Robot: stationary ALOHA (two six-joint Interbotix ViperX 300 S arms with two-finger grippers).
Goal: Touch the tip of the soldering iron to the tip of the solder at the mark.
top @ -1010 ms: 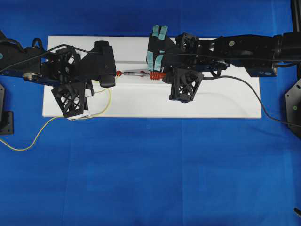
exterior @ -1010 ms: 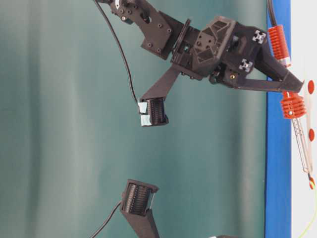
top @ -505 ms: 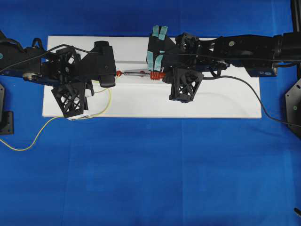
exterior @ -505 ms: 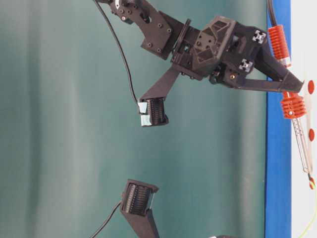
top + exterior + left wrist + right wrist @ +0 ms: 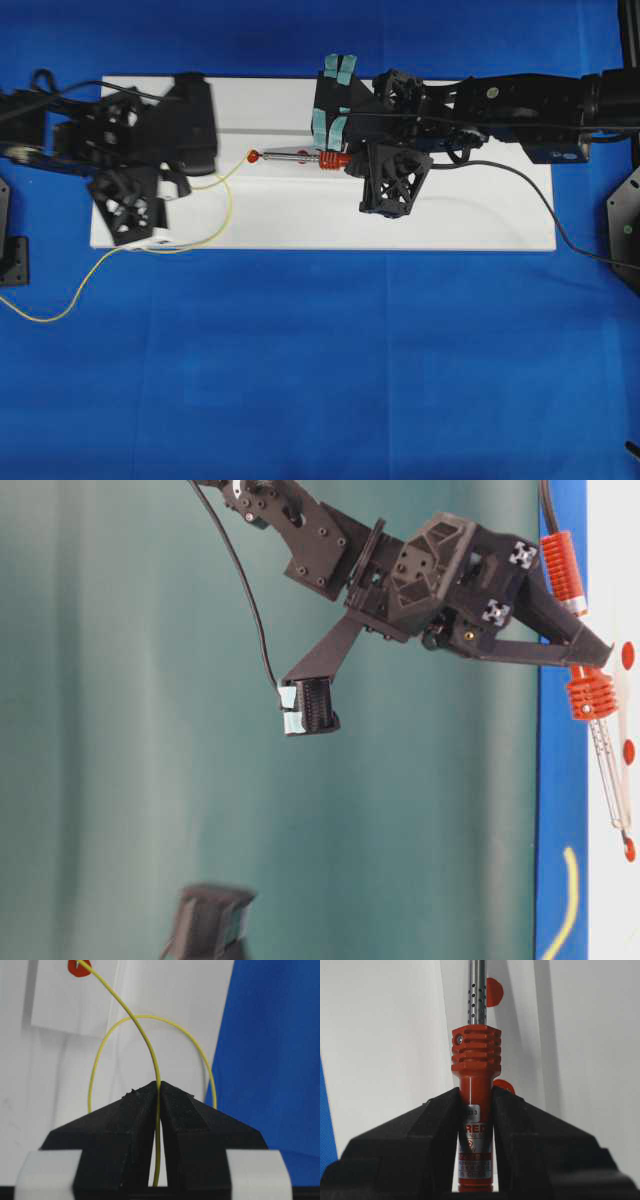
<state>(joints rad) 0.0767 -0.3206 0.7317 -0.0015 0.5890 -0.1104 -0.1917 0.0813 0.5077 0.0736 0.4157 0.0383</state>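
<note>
A bright blue cloth (image 5: 320,380) covers the surface edge to edge in the overhead view, faintly creased and evenly lit with no hard shadows. On it lies a long white rectangular board (image 5: 480,215), its long sides running left to right, with a shallow ridge along its length. In the table-level view a plain dull teal-green backdrop (image 5: 120,730) fills most of the picture, smooth and softly shaded.

Soldering iron (image 5: 598,742) in right hand (image 5: 585,665)
</note>
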